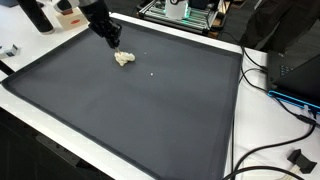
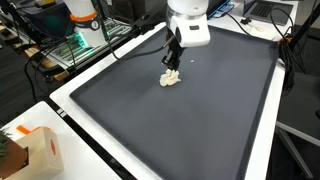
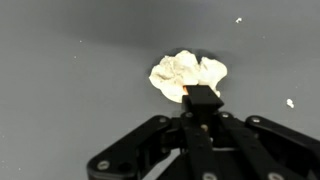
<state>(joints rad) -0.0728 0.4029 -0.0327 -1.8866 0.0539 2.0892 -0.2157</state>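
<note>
The fingers [image 3: 203, 100] are closed. Their tips are just above the near edge of a crumpled white wad [image 3: 188, 76]. I cannot tell if they pinch a bit of it. The wad lies on a big dark mat [image 1: 150, 110], right in front of the fingers in the wrist view and just under them in both exterior views [image 1: 124, 58] [image 2: 171, 79]. The mat covers a white desk [image 1: 238, 120]. A tiny white speck [image 3: 290, 102] sits on the mat off to one side of the fingers. A brown box [image 2: 42, 150] stands well apart from them.
</note>
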